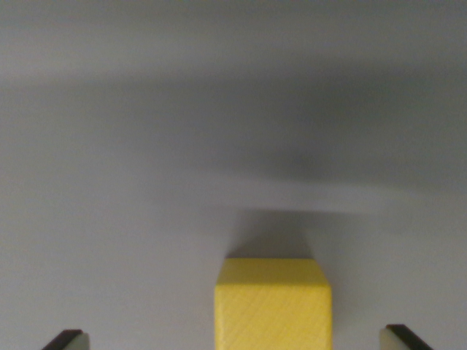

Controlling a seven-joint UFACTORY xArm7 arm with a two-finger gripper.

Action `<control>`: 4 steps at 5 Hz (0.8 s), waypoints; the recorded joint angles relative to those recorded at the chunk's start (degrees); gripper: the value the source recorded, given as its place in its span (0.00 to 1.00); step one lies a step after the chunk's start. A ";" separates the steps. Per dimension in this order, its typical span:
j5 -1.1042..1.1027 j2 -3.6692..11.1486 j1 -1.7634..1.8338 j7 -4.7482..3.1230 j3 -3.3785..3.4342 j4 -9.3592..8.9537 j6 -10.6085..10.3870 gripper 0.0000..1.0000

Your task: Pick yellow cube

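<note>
A yellow cube (273,305) with a faint wood grain sits on the grey surface at the bottom centre of the wrist view, its lower part cut off by the frame edge. My gripper (235,341) is open: the left fingertip (67,340) shows at the bottom left corner and the right fingertip (403,338) at the bottom right. The cube lies between the two fingertips, a little nearer the right one, with wide gaps on both sides. Neither fingertip touches it.
A plain grey surface (233,146) fills the rest of the view, blurred, with soft shadow bands across the upper half and a dark shadow just behind the cube.
</note>
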 joint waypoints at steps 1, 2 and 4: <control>0.00 0.00 0.00 0.00 0.00 0.00 0.00 0.00; 0.27 1.33 -0.15 -0.46 -0.10 -1.04 -2.05 0.00; 0.50 2.44 -0.28 -0.84 -0.18 -1.90 -3.75 0.00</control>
